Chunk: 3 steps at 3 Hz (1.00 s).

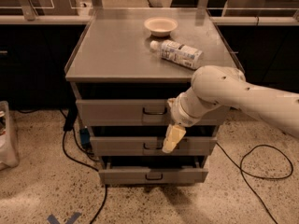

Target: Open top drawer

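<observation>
The top drawer [117, 112] is the widest of three grey drawers in a metal cabinet, with a small dark wire handle [154, 111] at its centre. My gripper [171, 140] hangs from the white arm [219, 94], pointing down. It sits just below and to the right of that handle, in front of the middle drawer [121, 145]. It is not touching the handle and holds nothing that I can see.
On the cabinet top [112, 50] stand a small pale bowl [160, 26] and a plastic bottle [177, 53] lying on its side. The bottom drawer [126, 175] sticks out a little. Black cables [70, 146] run on the floor at left and right. A white bin [7, 136] stands at the far left.
</observation>
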Each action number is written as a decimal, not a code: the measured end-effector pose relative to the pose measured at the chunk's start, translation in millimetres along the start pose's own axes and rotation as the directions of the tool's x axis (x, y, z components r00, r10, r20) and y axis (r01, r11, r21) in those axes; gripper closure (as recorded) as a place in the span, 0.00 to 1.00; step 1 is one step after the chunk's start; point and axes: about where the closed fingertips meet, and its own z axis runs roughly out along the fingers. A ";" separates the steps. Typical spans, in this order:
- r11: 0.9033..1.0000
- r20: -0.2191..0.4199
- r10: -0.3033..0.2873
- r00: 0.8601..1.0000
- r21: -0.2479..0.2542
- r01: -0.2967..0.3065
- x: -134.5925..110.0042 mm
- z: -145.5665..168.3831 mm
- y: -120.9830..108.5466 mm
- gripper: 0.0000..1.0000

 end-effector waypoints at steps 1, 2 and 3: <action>1.000 0.000 0.000 1.000 0.001 0.000 -0.3 0.7 -0.3 0.00; 1.000 -0.004 -0.003 1.000 0.012 0.003 -1.2 -0.2 -3.4 0.00; 0.998 -0.018 -0.033 0.999 0.045 0.034 -3.8 -1.5 -21.1 0.00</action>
